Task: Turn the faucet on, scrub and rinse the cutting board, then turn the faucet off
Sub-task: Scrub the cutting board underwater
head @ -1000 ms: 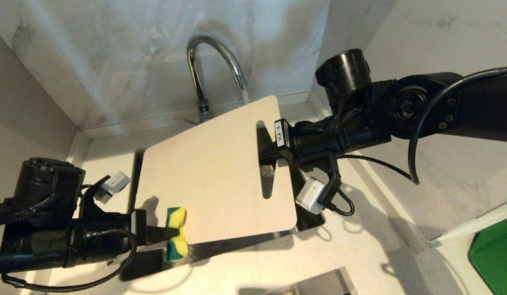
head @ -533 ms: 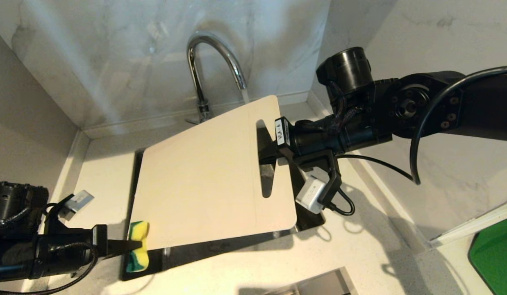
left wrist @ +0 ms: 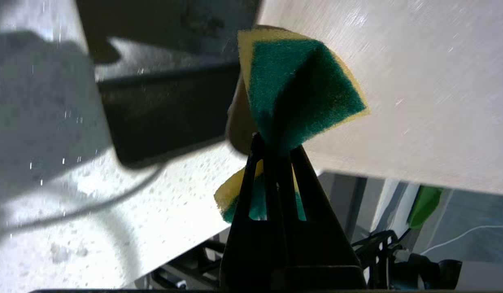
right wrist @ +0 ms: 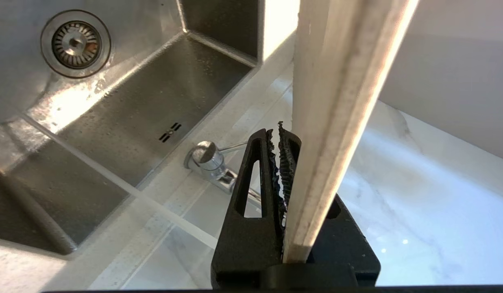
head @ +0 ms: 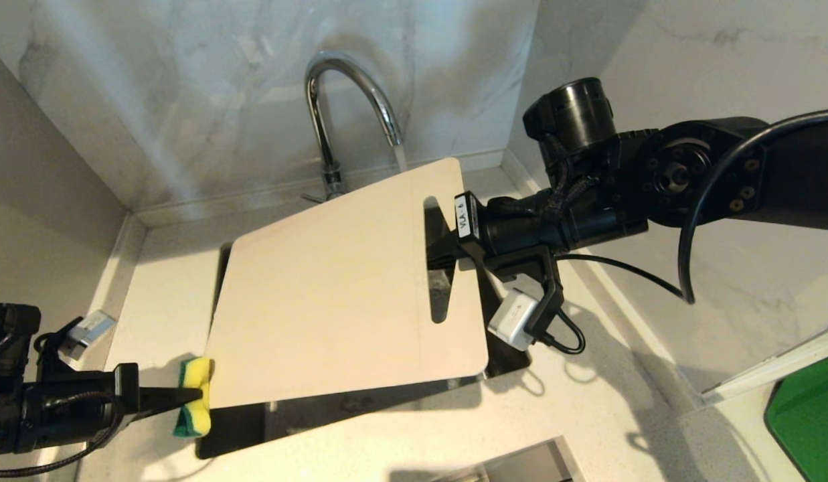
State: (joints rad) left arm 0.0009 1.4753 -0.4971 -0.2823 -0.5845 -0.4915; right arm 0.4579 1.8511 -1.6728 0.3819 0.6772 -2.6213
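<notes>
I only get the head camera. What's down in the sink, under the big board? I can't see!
Observer: The right wrist camera shows a round drain with a metal strainer in the floor of the sink.
Operator: And what's holding it up?
Observer: The right gripper. From its wrist you see the board edge-on, clamped between the fingers.
Operator: What about the scrubby thing on the other side?
Observer: The left gripper pinches the sponge across its middle, so it folds like a bow. Its green rough side faces the wrist camera, right at the board's corner.
</notes>
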